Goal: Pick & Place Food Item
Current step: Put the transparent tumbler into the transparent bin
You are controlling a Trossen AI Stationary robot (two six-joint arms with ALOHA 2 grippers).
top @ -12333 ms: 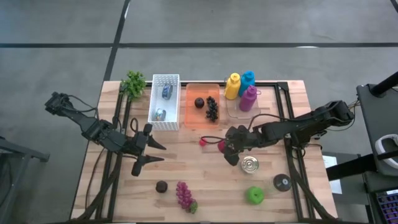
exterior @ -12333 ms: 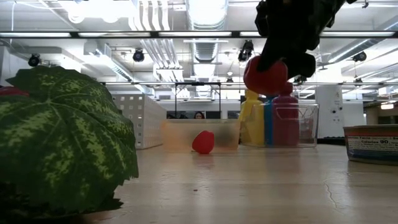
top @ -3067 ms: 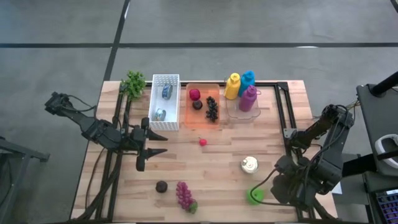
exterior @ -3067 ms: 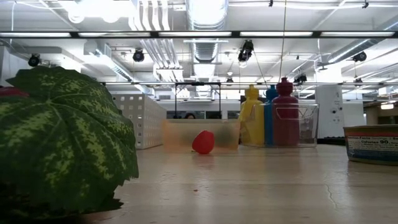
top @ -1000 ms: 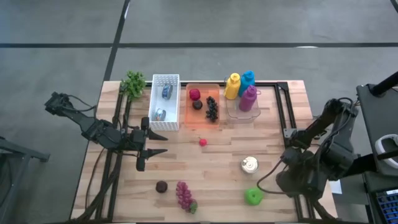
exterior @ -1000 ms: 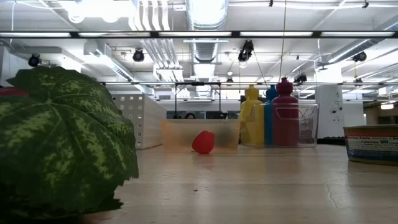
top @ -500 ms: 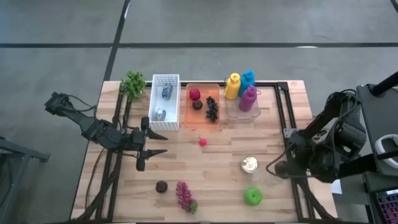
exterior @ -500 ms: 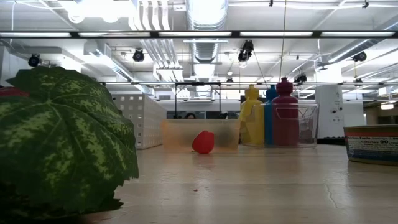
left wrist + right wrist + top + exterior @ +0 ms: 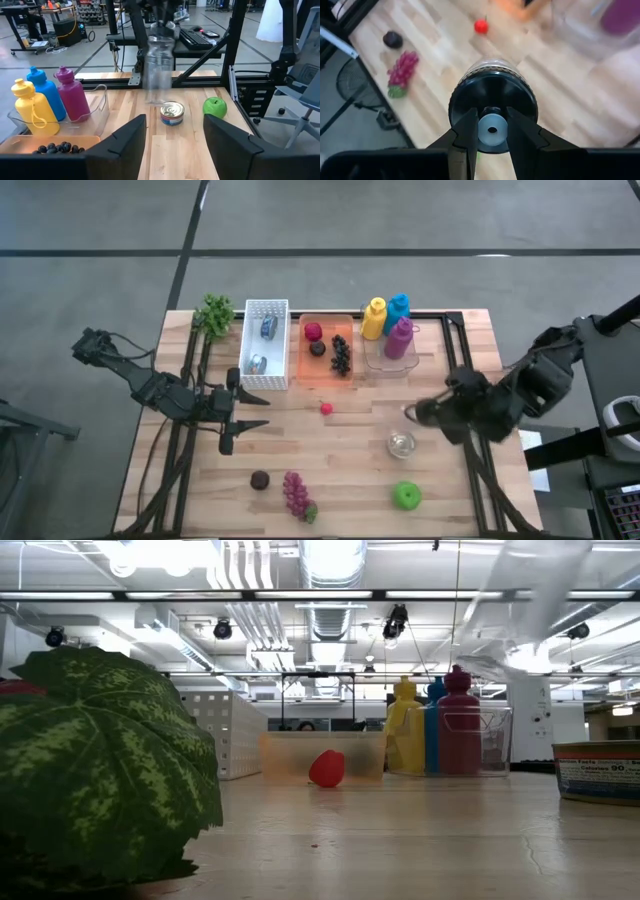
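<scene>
Grey concrete floor (image 9: 400,220) with dark seam lines, upper half of high view. Low view: open ceiling, fluorescent strip lights (image 9: 320,595), exposed ducts (image 9: 335,625). Left wrist view: black frame posts (image 9: 240,35), desk with keyboard (image 9: 195,37), upper centre.

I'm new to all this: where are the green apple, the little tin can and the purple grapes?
green apple (image 9: 406,496), high view, its top.
tin can (image 9: 172,113), left wrist view, its lid.
purple grapes (image 9: 296,492), high view, mid-bunch.

Overhead camera looks straight down on the table (image 9: 340,450); a tabletop-level camera faces the room; both catch the bottles (image 9: 388,325), centre-right in the level frame.
</scene>
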